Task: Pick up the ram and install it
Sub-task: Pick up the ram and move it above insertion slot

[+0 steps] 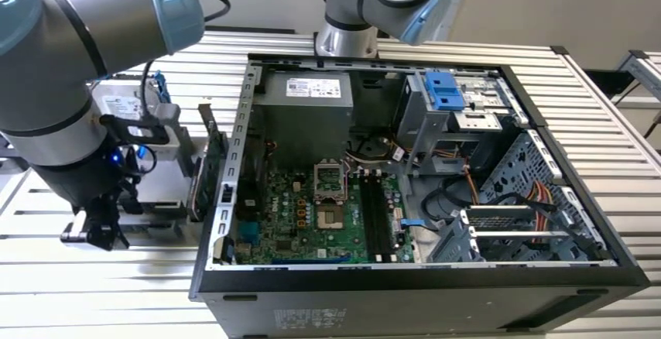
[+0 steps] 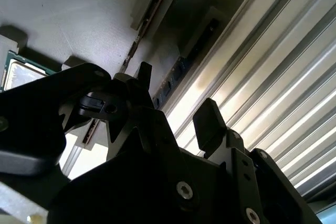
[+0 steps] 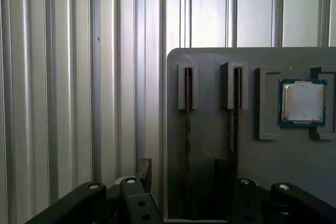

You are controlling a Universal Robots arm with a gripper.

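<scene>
My gripper (image 3: 182, 169) open, one finger each side of long thin green-blue ram strip (image 3: 187, 129) standing on edge in slot of grey plastic holder tray (image 3: 210, 59); square silver processor chip (image 3: 302, 102) in same tray, apart.

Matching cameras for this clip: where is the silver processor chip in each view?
Exterior view: cannot make it out.
First wrist view: the processor chip lies in a square recess of the grey holder, beside its two slots.
Second wrist view: part of it shows on that holder.
Shared landmark: the ribbed table under the holder.
</scene>
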